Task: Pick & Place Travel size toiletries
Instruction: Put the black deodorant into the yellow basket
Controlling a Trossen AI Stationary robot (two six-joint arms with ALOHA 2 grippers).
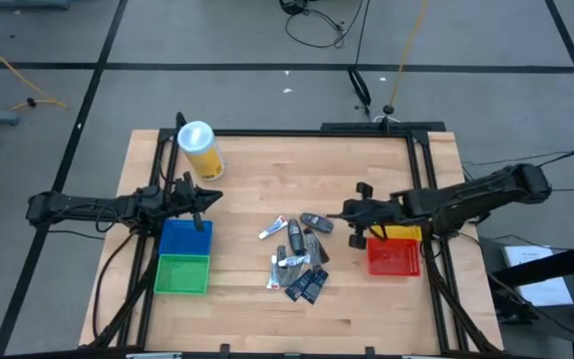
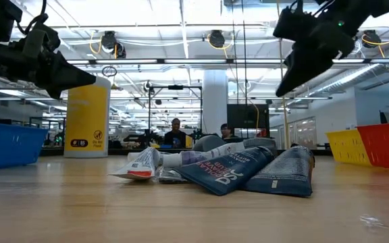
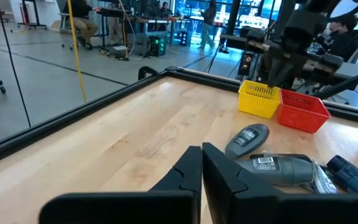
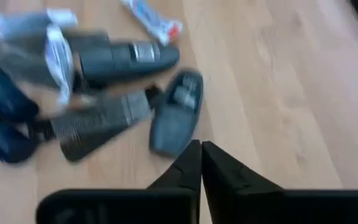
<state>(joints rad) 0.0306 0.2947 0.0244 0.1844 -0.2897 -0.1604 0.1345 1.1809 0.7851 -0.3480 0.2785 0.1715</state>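
The travel-size toiletries [image 1: 297, 254] — small white tubes, dark grey oval pieces, grey-silver sachets and dark blue flat packets — lay heaped at the centre of the pale wooden desk [image 1: 257, 309] in the high view, just below mid-frame. The right claw [image 1: 339, 212] hung above the desk right of centre, just beside the heap's upper right edge, its fingers pressed together and holding nothing. The left claw [image 1: 214, 196] — likewise pinched shut and empty — sat left of centre, above the blue square plastic bin [image 1: 185, 239].

Grey tiled floor [image 1: 217, 40] with loose cables [image 1: 317, 25] surrounds the wooden table [image 1: 267, 170]; ceiling lights [image 2: 215, 37] and a white column [image 2: 215, 101] stand beyond.
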